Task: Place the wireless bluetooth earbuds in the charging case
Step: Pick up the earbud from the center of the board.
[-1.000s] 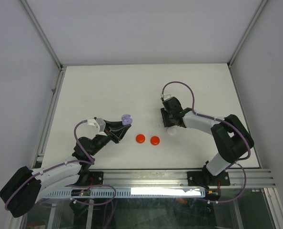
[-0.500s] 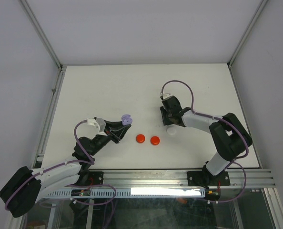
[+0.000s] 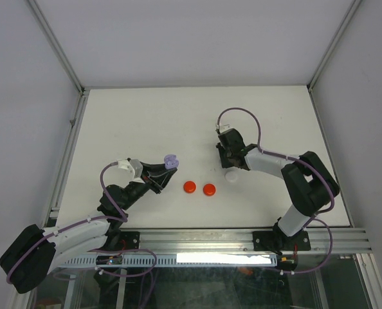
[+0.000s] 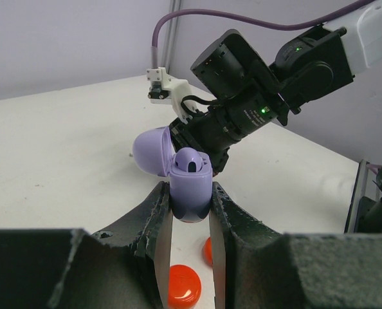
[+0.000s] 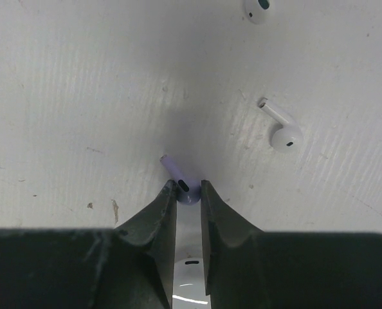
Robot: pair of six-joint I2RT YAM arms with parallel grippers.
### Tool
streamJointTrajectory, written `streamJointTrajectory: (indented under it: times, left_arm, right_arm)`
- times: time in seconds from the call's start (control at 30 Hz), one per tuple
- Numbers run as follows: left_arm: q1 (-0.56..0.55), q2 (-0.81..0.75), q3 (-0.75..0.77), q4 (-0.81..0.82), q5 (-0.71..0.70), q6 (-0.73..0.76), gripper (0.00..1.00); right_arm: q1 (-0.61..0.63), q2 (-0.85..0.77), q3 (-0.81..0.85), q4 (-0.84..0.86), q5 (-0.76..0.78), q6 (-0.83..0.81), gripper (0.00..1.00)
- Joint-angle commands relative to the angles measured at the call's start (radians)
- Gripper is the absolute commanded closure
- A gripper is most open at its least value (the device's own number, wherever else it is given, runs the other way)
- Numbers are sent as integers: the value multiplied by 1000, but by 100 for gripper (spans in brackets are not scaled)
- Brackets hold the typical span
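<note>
Lilac earbud [image 5: 176, 172] pinched at head by closed right fingers [image 5: 173, 196], low at surface [image 5: 81, 96]; stem pointed away, up-left in wrist view. Case [image 4: 190, 187], lid open, gripped upright by left fingers [image 4: 161, 212], well apart to left.

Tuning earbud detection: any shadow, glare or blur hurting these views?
Right wrist: a soft shadow darkens the table around the lilac earbud between the right fingers; the white earbud is evenly lit and sharp. Left wrist: lilac case sharp, the left fingers dark and blurred. Top external: even light, one light strip glaring at the bottom; earbuds too small to make out.
</note>
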Motion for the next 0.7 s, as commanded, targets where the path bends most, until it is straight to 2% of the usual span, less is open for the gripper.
streamJointTrajectory:
  times: [0.0,0.27,0.67]
  left_arm:
    - [5,-4,7,10,24,-3,100]
    - [45,38,35,4,125,-2,100]
    - [122,127,114,31,455,-5,100]
  right_arm:
    - [-3,-17,26,-33,-9,-22,85]
    - [33,-161,49,-90,-21,-91,88]
    - [282,-511,56,-120,89,-434,90]
